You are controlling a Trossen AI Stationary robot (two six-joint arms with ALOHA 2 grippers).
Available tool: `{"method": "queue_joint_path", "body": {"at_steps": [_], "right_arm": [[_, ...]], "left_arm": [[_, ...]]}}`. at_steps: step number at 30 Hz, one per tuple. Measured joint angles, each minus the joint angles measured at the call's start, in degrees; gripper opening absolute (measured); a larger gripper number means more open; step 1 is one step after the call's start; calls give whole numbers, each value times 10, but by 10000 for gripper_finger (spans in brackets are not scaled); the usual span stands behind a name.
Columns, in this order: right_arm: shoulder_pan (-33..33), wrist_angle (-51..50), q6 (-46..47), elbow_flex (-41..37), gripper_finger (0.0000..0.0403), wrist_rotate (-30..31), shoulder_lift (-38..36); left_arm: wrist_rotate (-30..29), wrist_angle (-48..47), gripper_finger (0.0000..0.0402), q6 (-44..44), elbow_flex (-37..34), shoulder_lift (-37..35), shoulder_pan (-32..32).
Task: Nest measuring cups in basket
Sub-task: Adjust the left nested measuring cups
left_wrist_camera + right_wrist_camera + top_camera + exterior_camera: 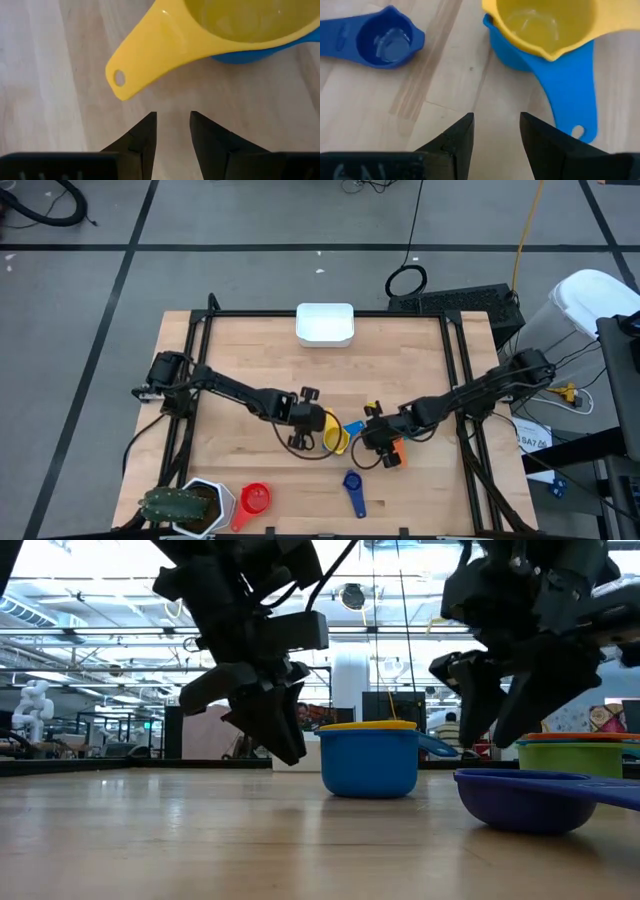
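A yellow measuring cup (235,20) sits nested inside a light-blue cup (520,55) near the table's middle (337,436). My left gripper (172,120) is open and hovers just short of the yellow handle (145,55), touching nothing. My right gripper (495,122) is also open, beside the light-blue handle (570,100), touching nothing. A dark-blue cup (385,40) lies apart on the wood. An orange cup sits in a green one (570,755) under the right arm. A red cup (255,500) lies near the front edge. The white basket (325,323) stands at the far edge.
A white hexagonal pot with a green plant (195,505) stands at the near left corner, next to the red cup. Black frame rails (200,360) run along the table's sides. Bare wood lies between the cups and the basket.
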Motion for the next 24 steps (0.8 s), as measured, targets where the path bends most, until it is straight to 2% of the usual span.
{"method": "queue_joint_path", "body": {"at_steps": [9, 13, 18, 21, 24], "right_arm": [[-17, 3, -4, 0, 150, -25, 13], [-29, 3, -14, 0, 150, -27, 13], [-51, 16, -55, 0, 150, -25, 29], [-63, 46, -68, 0, 150, -25, 44], [-70, 70, -71, 0, 150, -25, 61]], "left_arm": [[59, 0, 122, 42, 0, 0, 6], [61, 4, 122, 91, 0, 0, 10], [45, 97, 122, 186, 0, 0, 18], [44, 168, 122, 205, 0, 0, 19], [45, 185, 122, 208, 0, 0, 19]]}}
